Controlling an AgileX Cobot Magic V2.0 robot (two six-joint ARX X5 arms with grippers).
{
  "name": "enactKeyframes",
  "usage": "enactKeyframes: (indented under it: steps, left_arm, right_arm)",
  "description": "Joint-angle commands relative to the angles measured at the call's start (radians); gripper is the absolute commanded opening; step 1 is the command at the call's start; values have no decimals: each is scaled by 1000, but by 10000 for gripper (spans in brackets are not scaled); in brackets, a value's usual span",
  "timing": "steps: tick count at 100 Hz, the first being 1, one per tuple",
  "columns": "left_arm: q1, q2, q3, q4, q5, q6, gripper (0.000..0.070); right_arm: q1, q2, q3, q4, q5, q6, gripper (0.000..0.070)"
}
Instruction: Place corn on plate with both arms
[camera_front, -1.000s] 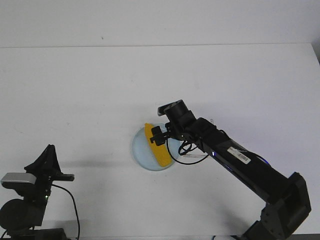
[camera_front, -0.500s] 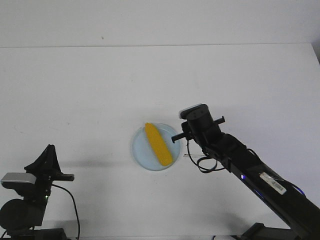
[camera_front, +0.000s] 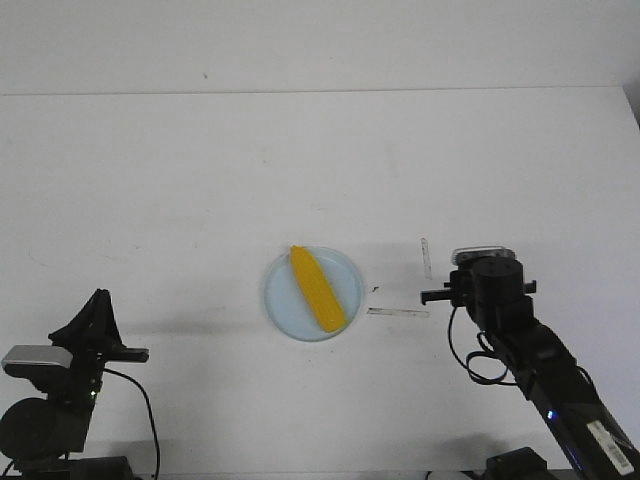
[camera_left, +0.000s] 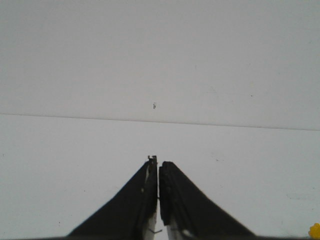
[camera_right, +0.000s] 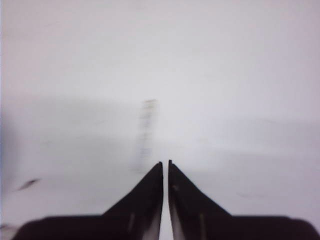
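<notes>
The yellow-orange corn lies diagonally on the pale blue plate at the table's middle, with nothing touching it. My right gripper is shut and empty, over bare table well to the right of the plate. In the front view its fingers are hidden behind the wrist. My left gripper is shut and empty. In the front view it sits at the near left, far from the plate. A sliver of yellow shows at the edge of the left wrist view.
Two thin tape strips lie on the white table between the plate and the right arm; one shows blurred in the right wrist view. A small dark mark sits just right of the plate.
My right gripper let go of the corn, left it on the plate, and drew back to the right. The left arm has not moved.
</notes>
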Motion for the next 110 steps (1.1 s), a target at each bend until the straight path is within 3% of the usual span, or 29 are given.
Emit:
enactKeyframes:
  steps: [1, 26, 45, 110]
  left_arm:
    - [1, -2, 10, 11, -3, -5, 1]
    - [1, -2, 10, 11, -3, -5, 1]
    - [1, -2, 10, 11, -3, -5, 1]
    - [1, -2, 10, 11, -3, -5, 1]
  right_arm:
    - [-42, -44, -11, 23, 1, -12, 16]
    - [-176, -256, -164, 259, -18, -115, 16]
    - [-197, -404, -282, 413, -145, -132, 16]
    - [-197, -621, -305, 373, -158, -127, 16]
